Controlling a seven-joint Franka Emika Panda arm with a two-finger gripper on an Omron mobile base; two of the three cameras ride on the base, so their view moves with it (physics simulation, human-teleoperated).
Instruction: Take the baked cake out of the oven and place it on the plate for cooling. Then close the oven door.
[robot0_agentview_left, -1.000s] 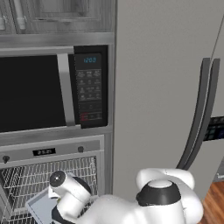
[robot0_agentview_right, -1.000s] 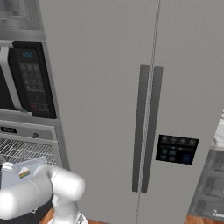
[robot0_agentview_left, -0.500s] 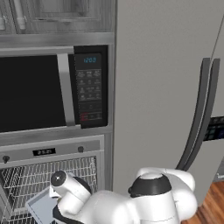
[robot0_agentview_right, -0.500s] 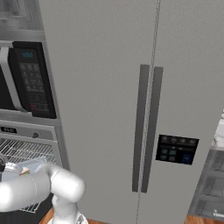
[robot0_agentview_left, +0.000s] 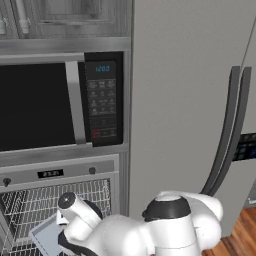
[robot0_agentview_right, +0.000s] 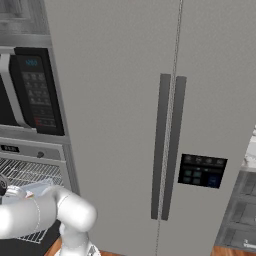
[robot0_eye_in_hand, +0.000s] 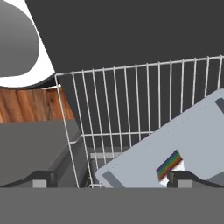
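Gripper: the gripper (robot0_eye_in_hand: 112, 181) is seen with both dark tips spread wide and nothing held.
Cake: a rainbow-striped slice (robot0_eye_in_hand: 169, 164) is seen on a grey tray (robot0_eye_in_hand: 162, 153), partly hidden by the right tip.
Tray axis: diagonal across the oven's (robot0_agentview_left: 60, 172) wire rack (robot0_eye_in_hand: 131, 100), toward the upper right.
Coming move: judged a short shift rightward to centre the cake.

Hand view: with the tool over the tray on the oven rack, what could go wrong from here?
1. The open tool straddles the grey tray, not the striped cake; closing may miss it.
2. The tray lies askew on the wire rack; a nudge could slide it.
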